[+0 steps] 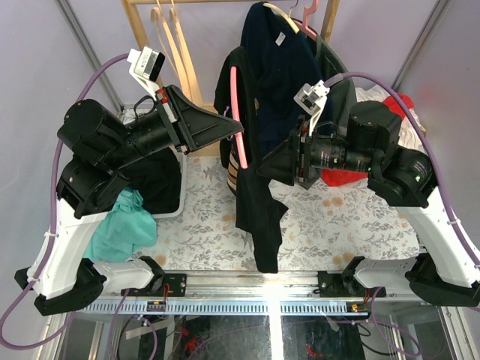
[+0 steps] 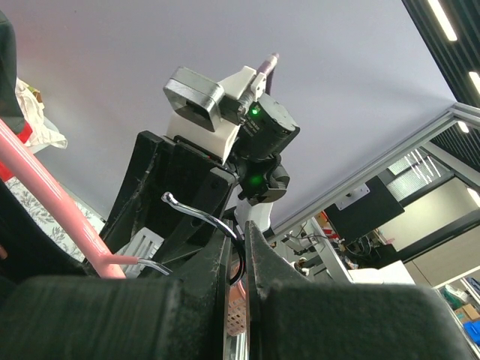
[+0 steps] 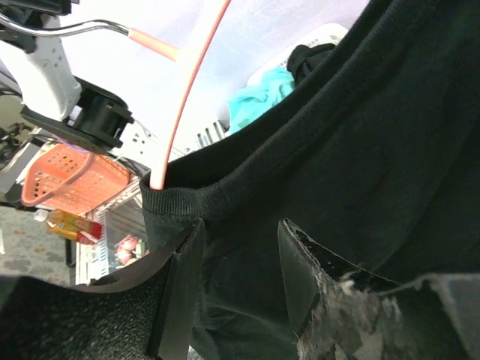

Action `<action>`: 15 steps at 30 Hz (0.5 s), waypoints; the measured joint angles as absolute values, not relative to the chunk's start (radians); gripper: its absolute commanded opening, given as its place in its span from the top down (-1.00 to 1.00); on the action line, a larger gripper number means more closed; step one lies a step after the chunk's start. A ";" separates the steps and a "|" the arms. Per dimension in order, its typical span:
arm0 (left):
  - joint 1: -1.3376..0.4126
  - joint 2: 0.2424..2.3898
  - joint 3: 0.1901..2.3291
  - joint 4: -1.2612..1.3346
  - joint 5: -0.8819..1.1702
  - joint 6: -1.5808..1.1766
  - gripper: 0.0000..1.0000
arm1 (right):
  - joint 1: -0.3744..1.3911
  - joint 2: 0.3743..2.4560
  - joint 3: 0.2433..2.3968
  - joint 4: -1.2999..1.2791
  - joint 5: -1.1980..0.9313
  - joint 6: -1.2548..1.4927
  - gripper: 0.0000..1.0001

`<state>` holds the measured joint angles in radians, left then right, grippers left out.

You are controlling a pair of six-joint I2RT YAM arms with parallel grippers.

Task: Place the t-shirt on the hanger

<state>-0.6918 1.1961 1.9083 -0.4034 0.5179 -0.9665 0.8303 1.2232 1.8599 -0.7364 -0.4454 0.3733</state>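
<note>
Hanger: pink plastic with a thin metal hook. The hook is pinched between the left gripper's fingers, and one pink arm runs away from them into the shirt's neck.
T-shirt: black, draped over that arm and hanging limp below. Its ribbed collar lies just ahead of the right gripper, with cloth spanning its gap.

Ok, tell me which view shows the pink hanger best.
Top external: the hanger curves through the t-shirt. Left wrist shows only its hook and one pink bar; right wrist, a thin bar entering the collar.
</note>
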 measured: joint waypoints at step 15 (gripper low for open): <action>-0.691 1.195 1.875 -0.371 0.536 -0.981 1.00 | 0.762 1.202 1.726 -0.508 -0.753 0.518 0.48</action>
<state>-0.6914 1.1946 1.8751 -0.3706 0.5358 -0.9810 0.7620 1.2022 1.7260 -0.5076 -0.7532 0.5182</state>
